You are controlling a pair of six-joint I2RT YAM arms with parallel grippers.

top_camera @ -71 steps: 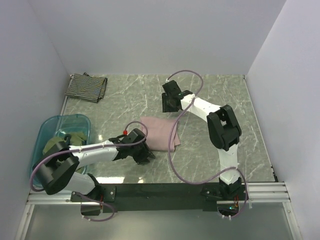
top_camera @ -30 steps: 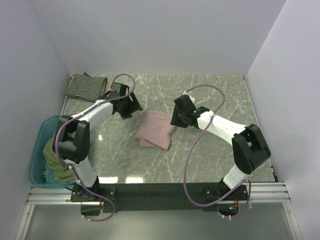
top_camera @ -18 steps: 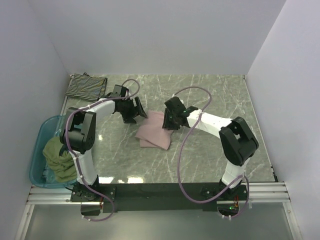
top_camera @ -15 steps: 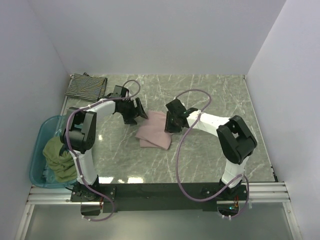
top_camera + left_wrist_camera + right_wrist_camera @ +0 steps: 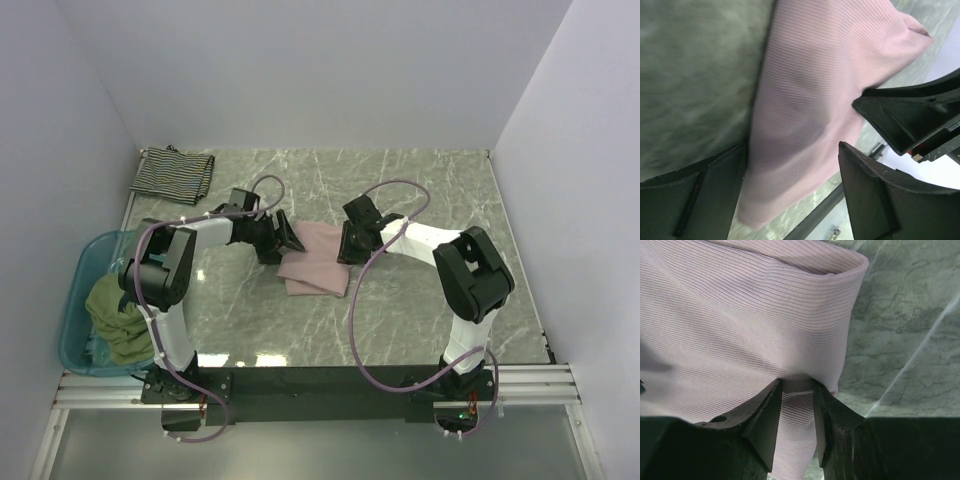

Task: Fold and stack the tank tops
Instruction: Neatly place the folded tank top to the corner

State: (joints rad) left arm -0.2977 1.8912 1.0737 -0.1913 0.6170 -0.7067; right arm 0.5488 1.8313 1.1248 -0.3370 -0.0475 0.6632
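Mauve-pink ribbed cloth, flanked at its far end by both tools.
The folded pink tank top lies mid-desk, its long axis running far to near. The right tool is part open at its right edge. The left tool stands apart, straddling the left edge. Both are about equally near. The fold's layers and underside are hidden. The olive tank top sits in the blue tub, and the striped tank top lies far left.
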